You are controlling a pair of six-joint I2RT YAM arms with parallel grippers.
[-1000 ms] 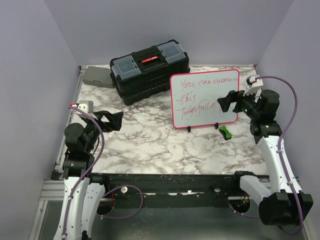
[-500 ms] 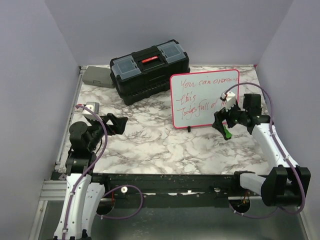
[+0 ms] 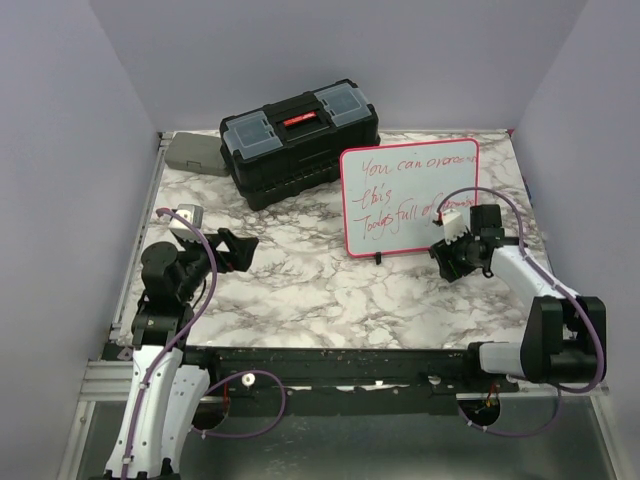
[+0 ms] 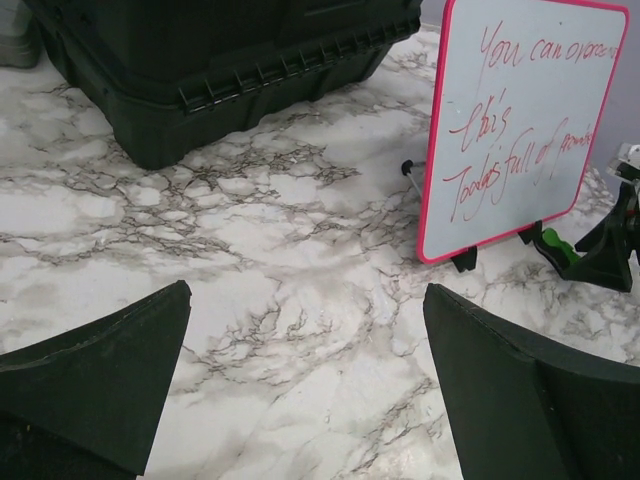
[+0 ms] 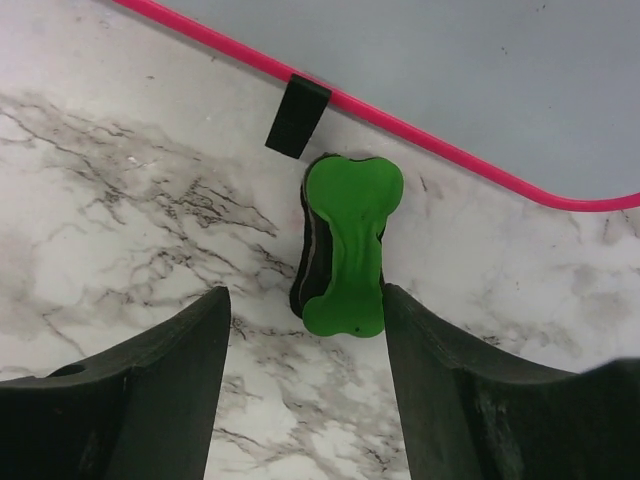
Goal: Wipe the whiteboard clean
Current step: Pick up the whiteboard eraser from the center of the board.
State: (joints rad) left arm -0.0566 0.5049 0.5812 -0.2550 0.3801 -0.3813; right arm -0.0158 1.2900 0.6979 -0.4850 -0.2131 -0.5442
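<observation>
The whiteboard point(image 3: 408, 195), pink-framed with red handwriting, stands upright on black feet at the table's right middle; it also shows in the left wrist view point(image 4: 520, 130). A green eraser point(image 5: 350, 245) with a black pad lies on the marble just in front of the board's foot point(image 5: 297, 115). My right gripper point(image 5: 305, 300) is open and low over the table, its jaws on either side of the eraser's near end, and it covers the eraser in the top view point(image 3: 450, 262). My left gripper point(image 3: 240, 250) is open and empty, far left of the board.
A black toolbox point(image 3: 300, 135) with a red latch stands at the back centre, left of the board. A grey case point(image 3: 195, 153) lies at the back left corner. Purple walls close in the marble table point(image 3: 330, 285) on three sides.
My right gripper has come down from in front of the board's right side to the table at the eraser. My left gripper has shifted slightly right.
</observation>
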